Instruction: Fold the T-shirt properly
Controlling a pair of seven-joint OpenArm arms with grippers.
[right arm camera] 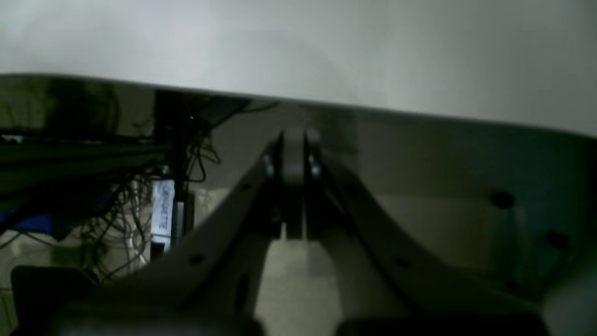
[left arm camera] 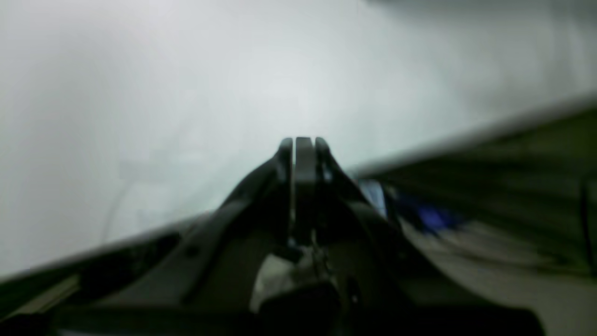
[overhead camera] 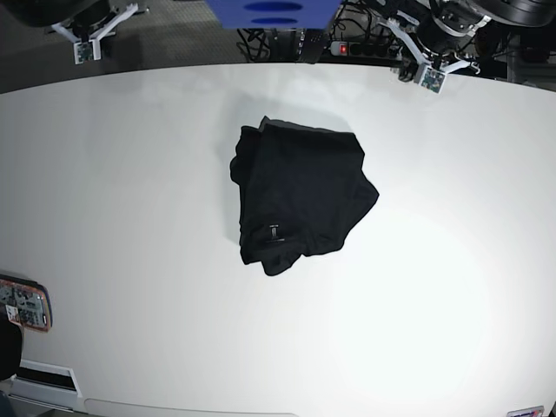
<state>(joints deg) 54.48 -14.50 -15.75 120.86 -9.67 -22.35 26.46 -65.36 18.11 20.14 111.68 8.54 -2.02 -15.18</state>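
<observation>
Black cotton T-shirt (overhead camera: 300,195), a loosely folded bundle at the white table's (overhead camera: 130,200) centre. I hold both arms retracted at the far edge, left gripper (left arm camera: 303,142) and right gripper (right arm camera: 295,135) pressed together, empty. Folding looks nearly done; next I would square the uneven edges

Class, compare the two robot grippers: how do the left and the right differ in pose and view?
The left gripper points over the white table; the right gripper points past the table's edge at cables below. The left's view is tilted and blurred; the right's is nearly level. Both are shut, empty, away from the black T-shirt.
</observation>
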